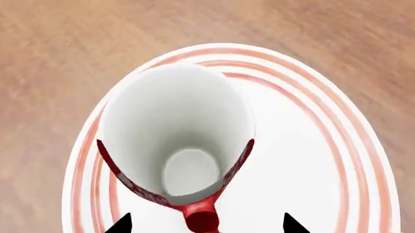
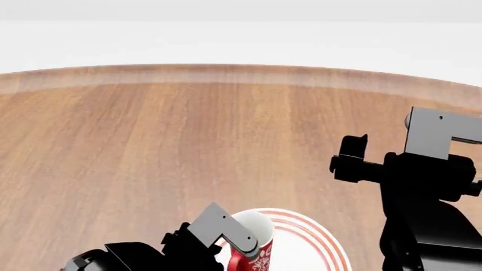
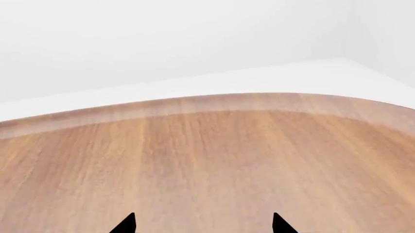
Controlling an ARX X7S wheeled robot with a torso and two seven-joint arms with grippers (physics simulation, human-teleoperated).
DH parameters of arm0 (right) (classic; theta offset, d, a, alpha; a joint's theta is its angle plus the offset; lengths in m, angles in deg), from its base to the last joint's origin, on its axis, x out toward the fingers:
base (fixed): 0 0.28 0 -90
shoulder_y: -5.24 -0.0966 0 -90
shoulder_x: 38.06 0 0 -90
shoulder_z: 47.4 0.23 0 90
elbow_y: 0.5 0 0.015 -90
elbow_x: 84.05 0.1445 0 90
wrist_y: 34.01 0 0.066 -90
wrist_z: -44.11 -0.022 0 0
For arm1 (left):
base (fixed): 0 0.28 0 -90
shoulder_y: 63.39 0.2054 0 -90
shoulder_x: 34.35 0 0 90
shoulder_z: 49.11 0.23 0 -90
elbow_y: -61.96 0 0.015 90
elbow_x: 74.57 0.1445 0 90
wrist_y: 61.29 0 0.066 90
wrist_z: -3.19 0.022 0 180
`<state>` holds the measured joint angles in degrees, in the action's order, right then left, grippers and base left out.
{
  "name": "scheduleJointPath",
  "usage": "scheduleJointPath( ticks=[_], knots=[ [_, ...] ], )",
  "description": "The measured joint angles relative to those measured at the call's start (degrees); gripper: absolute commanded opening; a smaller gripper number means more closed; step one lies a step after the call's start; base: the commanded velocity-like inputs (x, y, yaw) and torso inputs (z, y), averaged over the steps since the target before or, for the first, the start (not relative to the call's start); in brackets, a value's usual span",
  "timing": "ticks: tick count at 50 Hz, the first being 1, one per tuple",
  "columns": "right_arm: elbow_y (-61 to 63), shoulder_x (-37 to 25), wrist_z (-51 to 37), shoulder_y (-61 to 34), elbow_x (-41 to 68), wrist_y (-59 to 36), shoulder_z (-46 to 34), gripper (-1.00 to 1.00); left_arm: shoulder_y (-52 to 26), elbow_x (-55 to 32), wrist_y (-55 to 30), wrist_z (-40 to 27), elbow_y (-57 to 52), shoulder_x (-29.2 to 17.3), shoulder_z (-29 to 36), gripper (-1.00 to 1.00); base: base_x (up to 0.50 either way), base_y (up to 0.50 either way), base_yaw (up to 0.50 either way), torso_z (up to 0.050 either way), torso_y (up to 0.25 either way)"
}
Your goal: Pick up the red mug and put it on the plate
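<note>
Red mug (image 1: 175, 141) sits upright over the plate (image 1: 304, 160), handle twd left gripper (image 1: 206, 224), whose jaws are spread apart, not gripping. Looks placed — just the retreat left. Right gripper (image 3: 202, 224) idle, jaws apart over bare tabletop (image 3: 214, 165).

A bare simulated tabletop scene rather than any furnished room. A broad wooden table (image 2: 150, 158) with a rounded far edge fills most of the head view, and beyond it, across the top of the frame, lies only flat, featureless white. The crockery at the bottom centre, a ringed plate (image 2: 316, 240) and a red mug (image 2: 256, 248), perhaps suggests a dining setting.
</note>
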<state>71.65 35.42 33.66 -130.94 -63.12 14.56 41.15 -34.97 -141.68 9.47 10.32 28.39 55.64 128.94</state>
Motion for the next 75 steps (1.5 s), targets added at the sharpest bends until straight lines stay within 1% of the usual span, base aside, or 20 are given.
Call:
scheduleJointPath(
  ticks=[7, 12, 17, 21, 29, 40, 48, 53, 56, 59, 65, 69, 75],
  knots=[
    [-0.8, 0.4, 0.1, -0.5, -0.1, 0.3, -0.6, 1.0, -1.2, -0.3, 0.8, 1.5, -0.3, 0.0, 0.0, 1.0, 0.0, 0.0, 0.0, 0.0, 0.0],
    [-1.1, 0.6, 0.1, -0.8, -0.2, 0.4, -1.0, 1.0, -1.7, -0.5, 1.1, 1.3, -1.5, -0.6, 0.0, 1.0, 0.0, 0.0, 0.0, 0.0, 0.0],
    [-1.2, 0.7, 0.1, -1.0, -0.2, 0.4, -1.3, 1.0, -2.1, -1.2, 0.3, -0.4, -6.0, -2.9, -0.2, 1.0, 0.0, 0.0, 0.0, 0.0, 0.0],
    [-1.3, 0.7, 0.1, -1.0, -0.1, 0.4, -1.3, 1.0, -2.3, -2.1, -0.7, -2.7, -11.1, -5.5, -0.4, 1.0, 0.0, 0.0, 0.0, 0.0, 0.0],
    [-1.3, 0.7, 0.1, -0.9, 0.0, 0.6, -1.4, 1.0, -2.5, -4.0, -2.7, -9.2, -23.8, -12.8, -1.1, 1.0, 0.0, 0.0, 0.0, 0.0, 0.0],
    [-1.5, 0.9, 0.1, -0.9, 0.2, 0.8, -1.7, 1.0, -2.4, -7.2, -3.5, -17.4, -43.4, -25.6, -3.1, 1.0, 0.0, 0.0, 0.0, 0.0, 0.0],
    [-0.3, 0.8, -0.1, -0.9, 0.4, 0.2, -1.9, 1.0, -2.8, -9.8, -1.6, -21.0, -56.1, -35.4, -6.2, 1.0, 0.0, 0.0, 0.0, 0.0, 0.0],
    [0.4, 0.7, -0.3, -0.9, 0.6, -0.3, -2.0, 1.0, -2.7, -10.8, 0.4, -22.2, -61.2, -39.6, -8.1, 1.0, 0.0, 0.0, 0.0, 0.0, 0.0],
    [1.1, 0.6, -0.5, -0.8, 0.6, -0.6, -2.1, 1.0, -1.9, -10.4, 3.3, -23.5, -63.5, -41.5, -9.8, 1.0, 0.0, 0.0, 0.0, 0.0, 0.0],
    [2.0, 0.5, -0.6, -0.6, 0.7, -0.8, -2.1, 1.0, -0.8, -8.9, 6.9, -26.7, -64.9, -42.7, -11.6, 1.0, 0.0, 0.0, 0.0, 0.0, 0.0],
    [5.0, 0.1, -0.6, 0.1, 1.1, -1.3, -2.4, 1.0, 0.8, -4.4, 13.1, -37.1, -65.8, -43.6, -15.3, 1.0, 0.0, 0.0, 0.0, 0.0, 0.0],
    [7.6, -0.1, -0.6, 0.8, 1.4, -1.4, -2.5, 1.0, 1.1, -1.3, 15.5, -43.0, -66.2, -43.8, -16.9, 1.0, 0.0, 0.0, 0.0, 0.0, 0.0],
    [11.3, -0.5, -0.4, 1.9, 1.7, -1.2, -2.9, 1.0, 1.0, 1.9, 18.0, -49.1, -65.8, -43.7, -18.8, 1.0, 0.0, 0.0, 0.0, 0.0, 0.0]
  ],
)
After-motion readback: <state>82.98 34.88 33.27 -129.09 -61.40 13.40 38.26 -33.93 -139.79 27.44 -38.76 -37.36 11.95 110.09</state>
